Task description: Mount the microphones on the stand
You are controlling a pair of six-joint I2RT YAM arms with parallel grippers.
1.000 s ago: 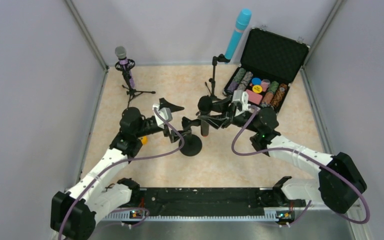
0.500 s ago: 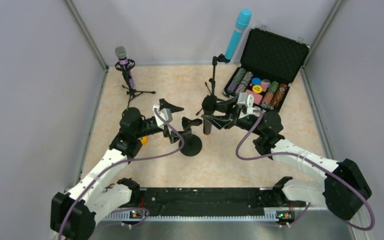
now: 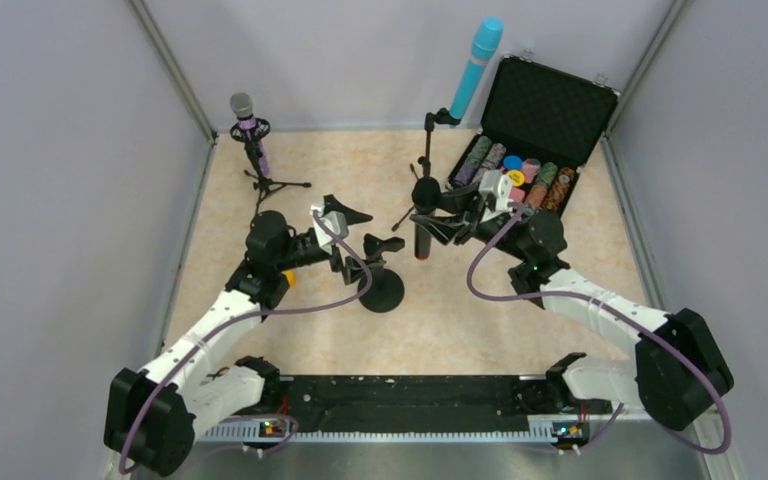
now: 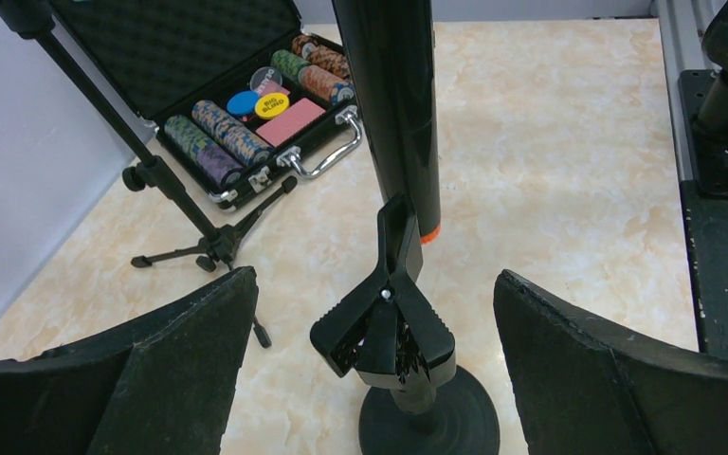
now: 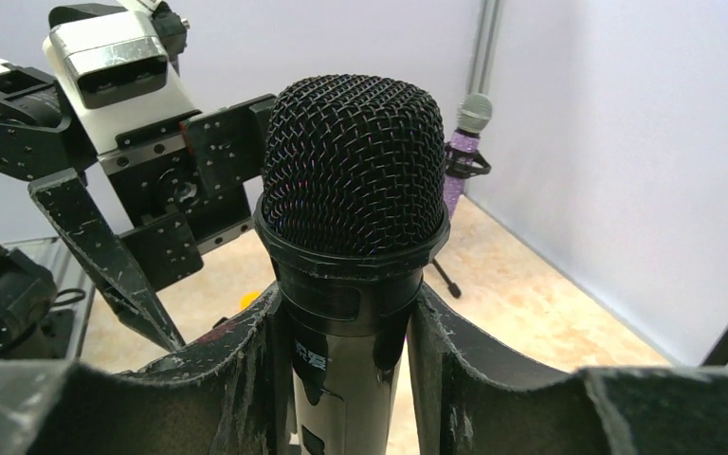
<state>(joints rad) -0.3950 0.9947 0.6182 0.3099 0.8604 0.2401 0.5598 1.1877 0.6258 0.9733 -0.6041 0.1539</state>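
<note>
My right gripper [image 3: 430, 222] is shut on the black microphone [image 3: 423, 215], just below its mesh head [image 5: 351, 175]. It hangs upright, orange end [image 4: 429, 235] down, just beyond the clip [image 4: 389, 322] of the low round-based stand [image 3: 382, 290], without touching it. My left gripper [image 3: 352, 240] is open, its fingers [image 4: 180, 370] on either side of the clip and apart from it. The purple microphone [image 3: 245, 120] sits in a tripod stand at the back left. The light blue microphone [image 3: 475, 65] stands in a tall tripod stand [image 3: 427, 145] at the back.
An open black case [image 3: 545, 105] of poker chips lies at the back right, beside the tall stand's tripod legs [image 4: 199, 251]. A small orange object [image 3: 287, 280] lies on the table by my left arm. Walls enclose three sides.
My right gripper has carried the black microphone right and toward the back, away from the stand's clip. The left arm has shifted slightly, its gripper still open.
</note>
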